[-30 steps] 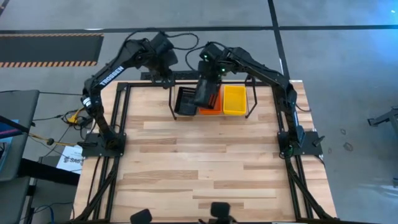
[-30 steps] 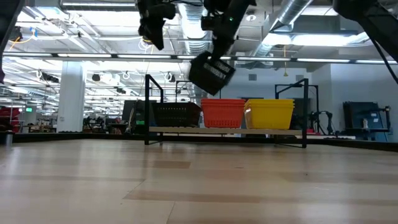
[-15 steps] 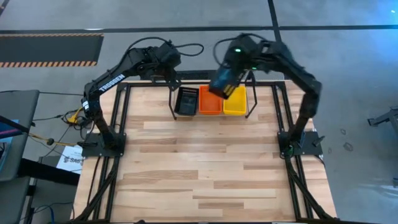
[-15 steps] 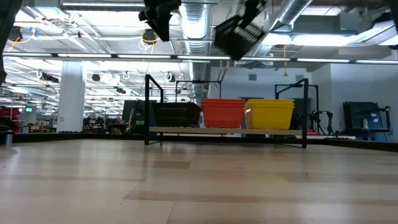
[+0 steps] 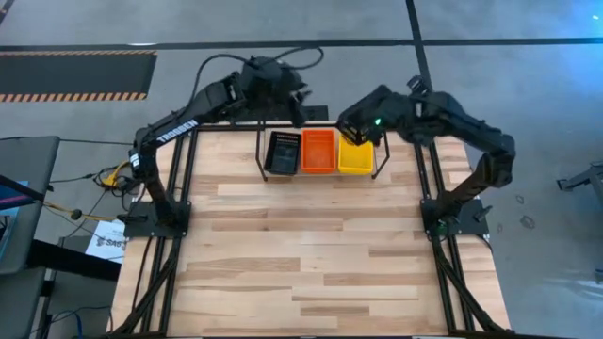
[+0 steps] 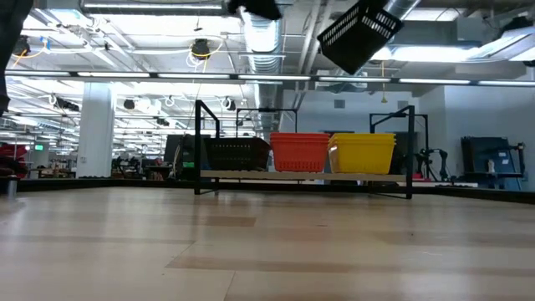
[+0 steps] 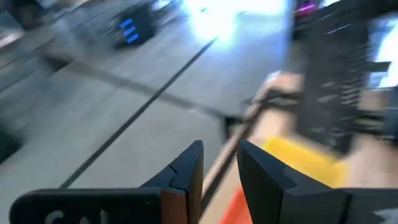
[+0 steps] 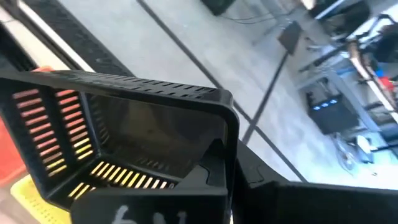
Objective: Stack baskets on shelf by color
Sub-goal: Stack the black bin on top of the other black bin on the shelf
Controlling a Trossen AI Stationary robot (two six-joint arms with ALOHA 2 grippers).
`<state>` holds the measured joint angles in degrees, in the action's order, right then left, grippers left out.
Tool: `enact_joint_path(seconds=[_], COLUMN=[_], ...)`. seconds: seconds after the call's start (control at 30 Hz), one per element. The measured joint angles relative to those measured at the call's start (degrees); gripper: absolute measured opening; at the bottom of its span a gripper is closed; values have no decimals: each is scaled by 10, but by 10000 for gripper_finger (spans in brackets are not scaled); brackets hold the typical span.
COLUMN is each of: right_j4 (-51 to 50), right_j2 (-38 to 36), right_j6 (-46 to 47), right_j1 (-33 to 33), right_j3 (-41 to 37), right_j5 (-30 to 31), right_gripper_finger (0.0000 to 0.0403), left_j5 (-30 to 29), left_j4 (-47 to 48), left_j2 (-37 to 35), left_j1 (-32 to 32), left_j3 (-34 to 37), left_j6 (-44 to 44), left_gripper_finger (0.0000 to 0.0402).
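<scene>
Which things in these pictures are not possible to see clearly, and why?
- Number of baskets in each stack on the shelf: high view shows only the top ones.
- Right hand tips: right wrist view, hidden by the black basket.
- Left hand: low view, cut off by top edge.
- Left wrist view: motion blur.

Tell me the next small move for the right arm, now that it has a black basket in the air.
Probably hold the right pincer, shut on the black basket, up about where it is, for the left pincer to come and take the basket. The basket hangs tilted, high over the yellow stack, the wrong colour. The left pincer is moving fast behind the shelf.
</scene>
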<state>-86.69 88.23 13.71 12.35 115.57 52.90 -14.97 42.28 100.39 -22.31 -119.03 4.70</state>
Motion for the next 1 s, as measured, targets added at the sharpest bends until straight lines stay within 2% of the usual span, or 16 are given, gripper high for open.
enact_joint_path(seconds=[0.1, 0.33, 0.53, 0.6, 0.77, 1.0], right_j4=[3, -3, 7, 6, 3, 27], right_j2=[-1, -6, -36, -43, -46, -45], right_j6=[22, 15, 19, 19, 19, -6], right_j1=[-23, -48, -57, -56, -40, -14], right_j3=[-36, -48, -47, -47, -47, -62], right_j5=[34, 53, 61, 58, 62, 67], right_gripper_finger=[4, 4, 7, 6, 4, 6], left_j5=[31, 36, 92, 76, 14, 7], left_j4=[-51, -58, -71, -75, -102, -114], left_j2=[16, 63, 82, 82, 82, 81], left_j1=[24, 32, 34, 42, 74, 103], left_j3=[0, 1, -2, -3, -3, -12], left_j6=[22, 20, 29, 22, 99, 104], left_gripper_finger=[86, 86, 87, 88, 104, 150])
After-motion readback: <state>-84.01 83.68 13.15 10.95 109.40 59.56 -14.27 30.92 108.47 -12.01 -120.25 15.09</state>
